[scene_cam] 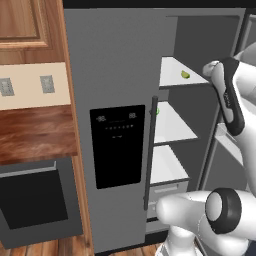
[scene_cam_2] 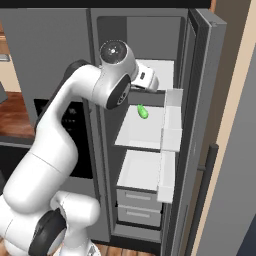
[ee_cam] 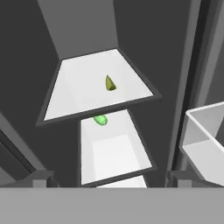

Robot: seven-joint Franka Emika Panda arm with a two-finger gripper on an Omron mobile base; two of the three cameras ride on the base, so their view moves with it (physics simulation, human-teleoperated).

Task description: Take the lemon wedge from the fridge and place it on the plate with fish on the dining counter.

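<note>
In front of the robot, the fridge (scene_cam: 117,125) is seen as one tall grey box with two doors. The left door with the black panel is shut, and the right door is swung open. Inside the open side, three white shelves are counted, one above the other, and two grey drawers are seen below them in the right base view. White bins are also seen on the inside of the open door.

One white arm is counted, and it is bent up toward the top of the open side. The pincer (ee_cam: 111,186) is held wide open, with its two dark tips far apart at the bottom of the hand view. Nothing is held between them.

Two small fruits are counted. The round green fruit (ee_cam: 100,119) is seen on the middle shelf, toward its back. The lemon wedge (ee_cam: 110,83) is the smaller one, yellow-green, and only one is counted. It is placed on the top shelf (ee_cam: 78,96), near the middle.

In the hand view, the wedge is seen straight ahead of the pincer and well apart from it. Its long side is pointed away from the pincer, with the thin tip at the far end. A reach straight forward onto the top shelf is likely needed next.
</note>
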